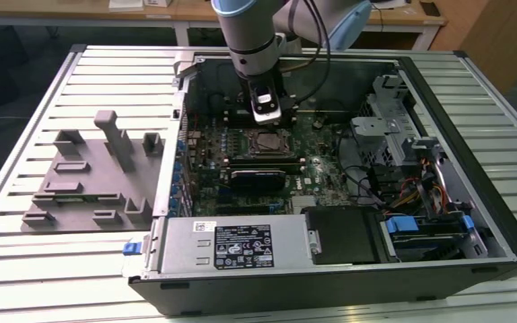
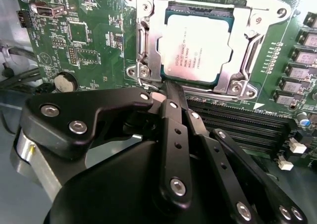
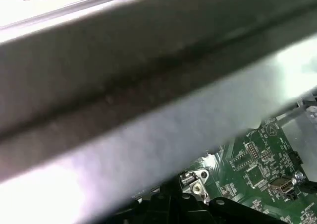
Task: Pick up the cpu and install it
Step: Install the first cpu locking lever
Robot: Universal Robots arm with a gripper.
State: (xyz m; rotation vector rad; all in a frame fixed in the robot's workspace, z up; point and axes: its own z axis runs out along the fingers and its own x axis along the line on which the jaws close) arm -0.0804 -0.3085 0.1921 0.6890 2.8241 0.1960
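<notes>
The cpu (image 2: 197, 41) is sitting in its socket (image 2: 143, 60); the gripper (image 2: 166, 92), fingers pressed together and holding nothing, is risking a knock.

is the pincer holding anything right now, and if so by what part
Nothing is held. The cpu lies flat in its socket frame on the motherboard, apart from the pincer, whose fingers are closed together with nothing between them.

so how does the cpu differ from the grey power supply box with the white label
The cpu is a small flat square with a shiny silver top; the power supply box is a big grey metal block.
The cpu lies in the socket frame on the green motherboard; the box sits at the case's near edge.
The box carries a large white label; the cpu only fine print.
Both are metal-topped and lie inside the computer case.
</notes>
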